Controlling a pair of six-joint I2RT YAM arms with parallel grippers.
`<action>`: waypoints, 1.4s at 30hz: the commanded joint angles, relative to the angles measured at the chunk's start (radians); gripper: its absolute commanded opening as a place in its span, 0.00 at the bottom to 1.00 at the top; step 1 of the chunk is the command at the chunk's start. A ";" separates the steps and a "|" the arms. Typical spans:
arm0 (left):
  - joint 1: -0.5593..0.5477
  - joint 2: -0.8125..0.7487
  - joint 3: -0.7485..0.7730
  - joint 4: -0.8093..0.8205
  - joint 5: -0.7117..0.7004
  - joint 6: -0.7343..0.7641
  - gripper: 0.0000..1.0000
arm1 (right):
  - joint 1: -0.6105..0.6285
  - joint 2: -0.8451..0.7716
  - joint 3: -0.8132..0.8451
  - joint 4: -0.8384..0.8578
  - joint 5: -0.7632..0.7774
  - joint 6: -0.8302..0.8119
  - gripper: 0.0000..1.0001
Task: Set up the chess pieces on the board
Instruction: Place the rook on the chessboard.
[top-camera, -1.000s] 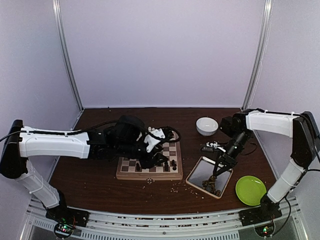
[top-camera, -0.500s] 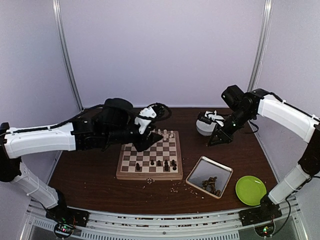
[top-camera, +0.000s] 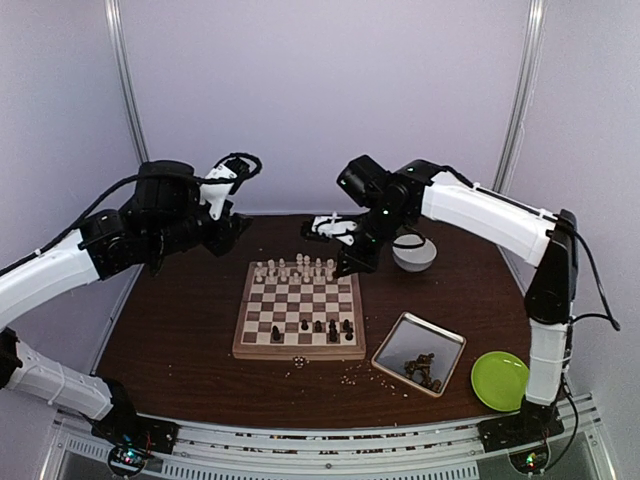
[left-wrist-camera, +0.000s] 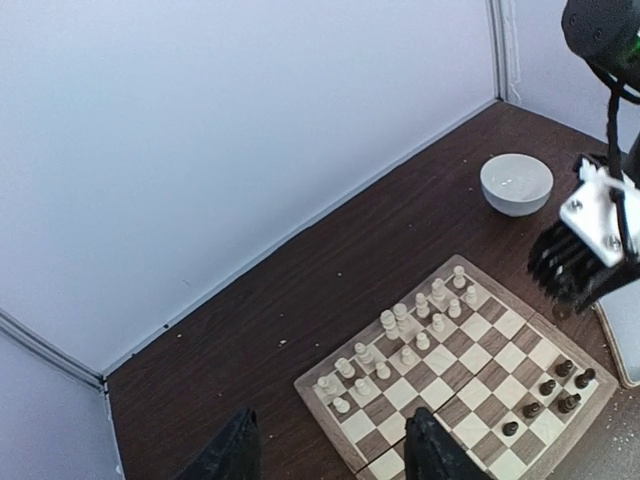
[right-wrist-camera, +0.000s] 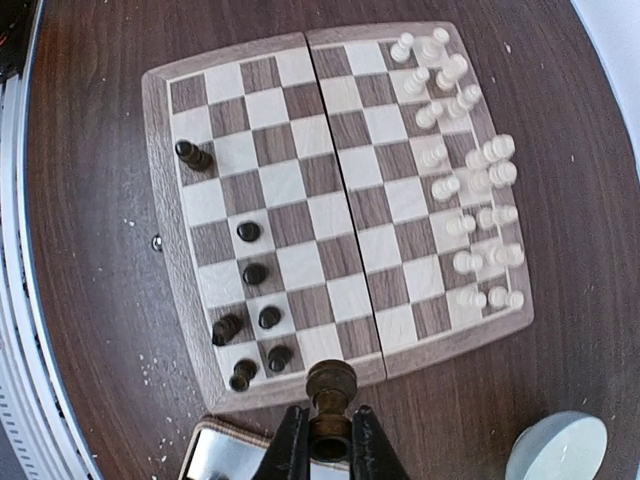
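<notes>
The board (top-camera: 298, 354) lies mid-table, with cream chess pieces (top-camera: 295, 269) on its far rows and several dark chess pieces (top-camera: 322, 327) on its near rows. My right gripper (top-camera: 352, 263) hangs above the board's right edge. In the right wrist view it (right-wrist-camera: 328, 442) is shut on a dark brown chess piece (right-wrist-camera: 331, 385), held upright over the board's rim (right-wrist-camera: 157, 180). My left gripper (top-camera: 230, 226) is raised beyond the board's far left corner. In the left wrist view it (left-wrist-camera: 333, 455) is open and empty well clear of the board.
A shiny metal tray (top-camera: 400, 338) with more dark pieces (top-camera: 424, 369) lies right of the board. A green plate (top-camera: 500, 380) sits at the near right and a white bowl (top-camera: 413, 252) at the far right. Pale crumbs (top-camera: 350, 374) lie near the board's front.
My right gripper rose from the tray, swung past the bowl and now holds a dark piece at the board's right edge. My left arm pulled off the board, up and to the far left.
</notes>
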 joint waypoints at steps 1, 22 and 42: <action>0.055 -0.062 -0.056 0.043 -0.061 -0.019 0.51 | 0.100 0.130 0.219 -0.105 0.069 0.002 0.02; 0.073 -0.181 -0.084 0.067 -0.090 -0.035 0.52 | 0.238 0.411 0.399 -0.046 0.284 -0.013 0.02; 0.073 -0.152 -0.078 0.056 -0.077 -0.027 0.52 | 0.179 0.527 0.471 -0.011 0.239 -0.005 0.07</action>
